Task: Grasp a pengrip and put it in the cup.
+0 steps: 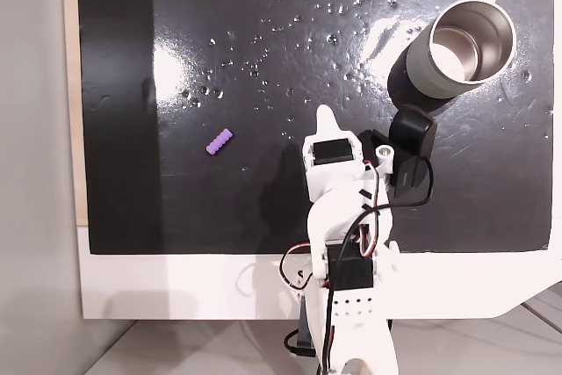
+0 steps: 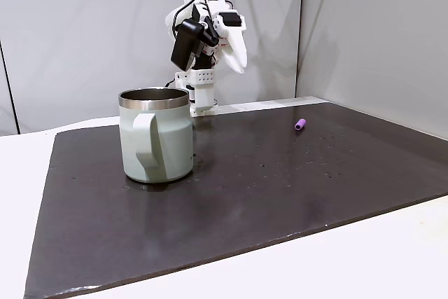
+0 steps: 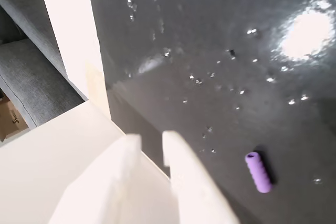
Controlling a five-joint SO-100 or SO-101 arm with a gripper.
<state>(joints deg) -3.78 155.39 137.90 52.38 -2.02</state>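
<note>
So the step in hand looks like the reach: the tool (image 3: 149, 145) hangs above the bench (image 1: 263, 217), carrying nothing, its two pale fingers (image 3: 181, 166) drawn nearly together with only a thin slit between them in the wrist view. The pengrip (image 1: 219, 141) lies flat on the dark mat, alone, at about nine o'clock from the arm's raised wrist in the fixed view from above, and well apart from it; in the wrist view it sits off at about four o'clock from the fingertips. The steel mug (image 1: 461, 50) stands upright at about one o'clock from the arm in that same top-down view, handle turned toward the far edge, mouth unobstructed. To do this well, I judge the arm should swing toward the tube first, bring it to the middle of the wrist view, and spread the fingers before descending, since a slit this narrow would likely push the tube aside. The tube lies at a slant, so turning the wrist to close across its short width, not along its length, should give a surer hold. Being round and soft, it may roll or squash; a slow, centred pinch close to the mat seems wise.
</note>
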